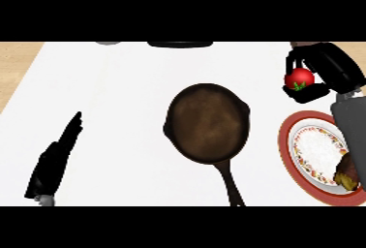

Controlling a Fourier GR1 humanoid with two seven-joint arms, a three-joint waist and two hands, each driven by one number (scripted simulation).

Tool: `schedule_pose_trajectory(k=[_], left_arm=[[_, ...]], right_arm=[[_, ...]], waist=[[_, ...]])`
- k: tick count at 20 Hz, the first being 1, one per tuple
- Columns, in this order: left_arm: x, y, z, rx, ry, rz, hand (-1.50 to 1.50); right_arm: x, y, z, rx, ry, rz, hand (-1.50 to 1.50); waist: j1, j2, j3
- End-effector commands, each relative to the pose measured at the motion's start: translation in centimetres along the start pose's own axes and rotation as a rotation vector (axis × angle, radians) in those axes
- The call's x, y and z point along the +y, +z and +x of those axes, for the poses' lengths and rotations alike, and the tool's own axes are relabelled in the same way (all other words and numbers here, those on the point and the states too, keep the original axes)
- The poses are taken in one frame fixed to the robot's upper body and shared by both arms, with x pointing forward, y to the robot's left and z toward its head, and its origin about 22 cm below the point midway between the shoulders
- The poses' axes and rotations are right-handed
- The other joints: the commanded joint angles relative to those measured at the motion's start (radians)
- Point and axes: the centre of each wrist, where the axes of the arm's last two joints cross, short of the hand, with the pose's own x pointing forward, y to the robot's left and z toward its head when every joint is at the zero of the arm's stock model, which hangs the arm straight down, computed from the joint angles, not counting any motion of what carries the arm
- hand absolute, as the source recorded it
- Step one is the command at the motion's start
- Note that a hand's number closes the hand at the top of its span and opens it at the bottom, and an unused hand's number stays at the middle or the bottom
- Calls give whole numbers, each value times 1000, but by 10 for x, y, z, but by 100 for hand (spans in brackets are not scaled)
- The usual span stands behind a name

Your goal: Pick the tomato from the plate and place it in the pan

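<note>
A red tomato [298, 78] with a green stalk sits in my right hand [325, 68], whose fingers curl round it above the white counter, beyond the far rim of the plate. The plate [289, 145], red-rimmed with a patterned white centre, lies at the right edge, partly hidden by my right forearm. A dark brown pan [207, 121] lies in the middle of the counter, its handle pointing toward the near edge. The tomato is to the right of the pan and apart from it. My left hand [55, 160] rests at the lower left, fingers straight.
A brown piece of food [346, 173] lies on the plate's near right side. A dark object [180, 44] shows at the counter's far edge, with a grey one [109, 42] to its left. Wooden surface [18, 60] borders the counter at the far left.
</note>
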Motion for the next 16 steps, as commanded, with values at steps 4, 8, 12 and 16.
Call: schedule_pose_trajectory(k=[4, 8, 12, 16], left_arm=[[12, 5, -8, 0, 13, -5, 0], [-2, 0, 3, -9, 3, -7, 0], [0, 4, 7, -22, -7, -27, 0], [3, -7, 6, -18, -2, -28, 0]], right_arm=[[36, -43, 75, -68, -150, 54, 150], [64, -79, 113, -39, -213, 109, 150], [90, -96, 132, -53, -267, 181, 150], [141, -90, 149, -23, -218, 256, 150]], waist=[[4, 0, 0], [14, 4, 0], [20, 6, 0], [23, 9, 0]])
